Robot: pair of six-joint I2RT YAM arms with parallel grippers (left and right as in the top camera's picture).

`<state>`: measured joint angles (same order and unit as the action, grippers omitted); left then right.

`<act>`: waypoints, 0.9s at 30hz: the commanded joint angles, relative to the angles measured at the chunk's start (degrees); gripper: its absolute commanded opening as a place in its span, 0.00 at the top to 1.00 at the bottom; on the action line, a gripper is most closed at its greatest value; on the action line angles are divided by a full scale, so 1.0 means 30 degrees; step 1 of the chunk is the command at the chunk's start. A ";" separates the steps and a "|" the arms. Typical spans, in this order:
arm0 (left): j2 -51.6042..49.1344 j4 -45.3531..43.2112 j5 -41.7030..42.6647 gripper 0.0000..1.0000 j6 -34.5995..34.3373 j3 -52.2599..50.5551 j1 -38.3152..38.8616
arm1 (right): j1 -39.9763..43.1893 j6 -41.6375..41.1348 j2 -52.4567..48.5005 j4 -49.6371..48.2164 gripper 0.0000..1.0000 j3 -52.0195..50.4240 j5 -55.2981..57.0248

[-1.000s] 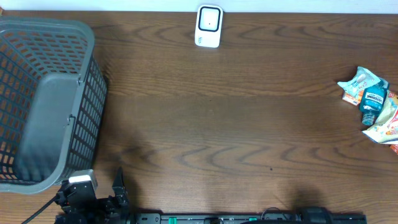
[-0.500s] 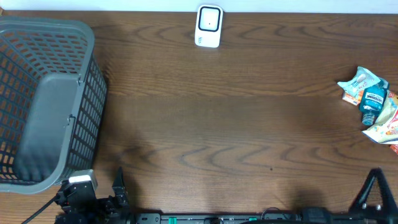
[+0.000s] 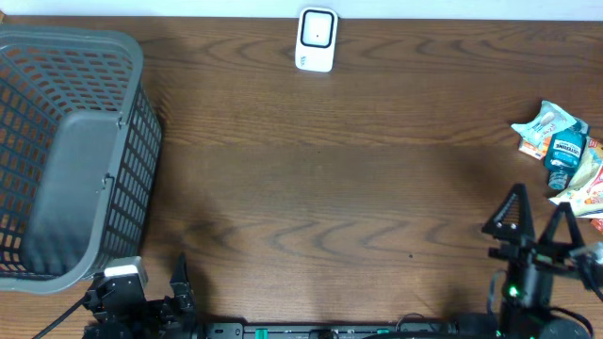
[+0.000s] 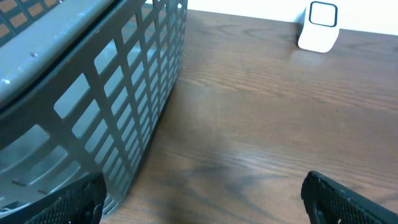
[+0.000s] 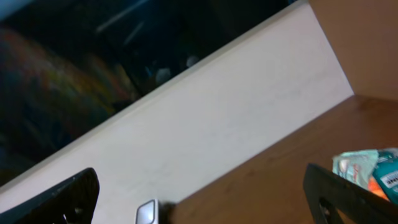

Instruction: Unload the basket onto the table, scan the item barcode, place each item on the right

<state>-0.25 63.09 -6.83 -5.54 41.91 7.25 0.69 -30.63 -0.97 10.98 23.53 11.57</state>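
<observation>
The white barcode scanner (image 3: 316,40) stands at the far edge of the table, also seen in the left wrist view as the scanner (image 4: 318,26) and low in the right wrist view as the scanner (image 5: 147,213). A pile of items lies at the right edge: a teal packet (image 3: 544,123), a blue bottle (image 3: 566,151) and other packets (image 3: 586,186). My right gripper (image 3: 538,218) is open just left of and nearer than the pile, holding nothing; the teal packet (image 5: 364,169) shows past its right finger. My left gripper (image 4: 199,208) is open and empty beside the basket.
A large grey mesh basket (image 3: 71,151) takes up the left side of the table; its wall (image 4: 112,93) fills the left of the left wrist view. Brown wood table (image 3: 330,188) lies between basket and items.
My right arm has come up into the overhead view from the bottom right and moved further onto the table toward the pile. The left arm has not moved.
</observation>
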 commanded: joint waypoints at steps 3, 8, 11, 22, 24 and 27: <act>0.0022 0.0029 -0.0248 0.02 0.0248 0.0073 0.0080 | 0.0270 -0.0066 0.0219 -0.2543 0.01 -0.3228 0.0182; 0.0022 0.0029 -0.0248 0.02 0.0248 0.0073 0.0080 | 0.0255 -0.0066 0.0233 -0.3803 0.01 -0.5705 0.1107; 0.0022 0.0029 -0.0248 0.02 0.0248 0.0073 0.0080 | 0.0255 -0.0066 0.0233 -0.4437 0.01 -0.7023 0.1457; 0.0022 0.0029 -0.0240 0.02 0.0248 0.0073 0.0080 | 0.0240 -0.0022 0.0233 -0.3388 0.01 -0.7737 0.1617; 0.0022 0.0029 -0.0248 0.02 0.0248 0.0073 0.0080 | 0.0240 0.0568 0.0233 -0.2812 0.01 -0.7737 0.1501; 0.0022 0.0029 -0.0248 0.02 0.0248 0.0073 0.0080 | 0.0240 0.4510 0.0233 -0.2667 0.01 -0.7737 0.0000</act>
<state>-0.25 63.09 -6.83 -5.54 41.91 7.25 0.67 -26.87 -0.67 2.42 0.38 14.70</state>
